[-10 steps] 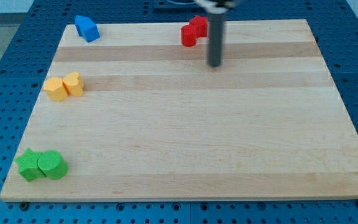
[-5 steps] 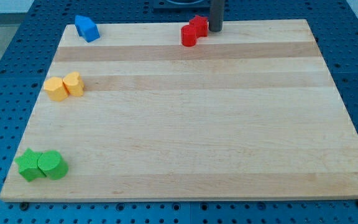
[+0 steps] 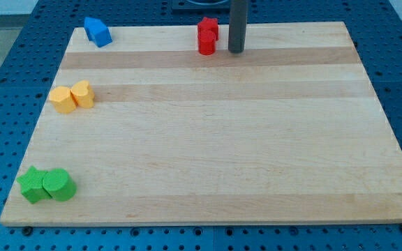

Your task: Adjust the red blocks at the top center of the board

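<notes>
Looking across the bench [image 3: 208,139], you find my tip [image 3: 236,51] resting up at twelve o'clock, just beside the two red blocks and on their three o'clock side, with a thin strip of bare wood between rod and blocks. You have no claw on this arm, so there is nothing to report as apart or together; the rod alone does the work.

The red pair sits at the top centre edge, one behind the other: the nearer red block [image 3: 206,44] looks cylindrical, and the farther red block [image 3: 208,28] touches it from its twelve o'clock side; its shape is hard to make out. By my judgement, you are in the middle of the adjusting step, with the pair stacked in a tidy line near the board's far edge. If more nudging is wanted, you would likely need to bring my tip sideways toward nine o'clock into the pair, gently, since the far block sits close to the edge.

Counting for you: two red, two blue blocks touching at eleven o'clock, two yellow blocks [image 3: 72,96] touching at nine o'clock, and two green blocks [image 3: 46,185] touching at seven o'clock.
</notes>
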Available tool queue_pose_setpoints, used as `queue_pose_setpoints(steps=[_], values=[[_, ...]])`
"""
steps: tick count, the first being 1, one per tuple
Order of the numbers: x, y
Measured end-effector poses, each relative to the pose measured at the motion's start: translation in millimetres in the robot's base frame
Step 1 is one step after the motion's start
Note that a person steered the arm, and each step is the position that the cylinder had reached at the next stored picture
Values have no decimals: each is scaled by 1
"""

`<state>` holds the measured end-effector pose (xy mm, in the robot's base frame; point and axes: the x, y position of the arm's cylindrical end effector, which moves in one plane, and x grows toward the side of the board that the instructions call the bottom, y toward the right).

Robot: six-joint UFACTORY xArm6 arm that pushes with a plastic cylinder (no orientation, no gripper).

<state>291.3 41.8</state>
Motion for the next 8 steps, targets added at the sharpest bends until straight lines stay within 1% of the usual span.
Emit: queue_pose_setpoints(steps=[1,2,8], values=[[15,-28],[17,-55],[-15,-55]])
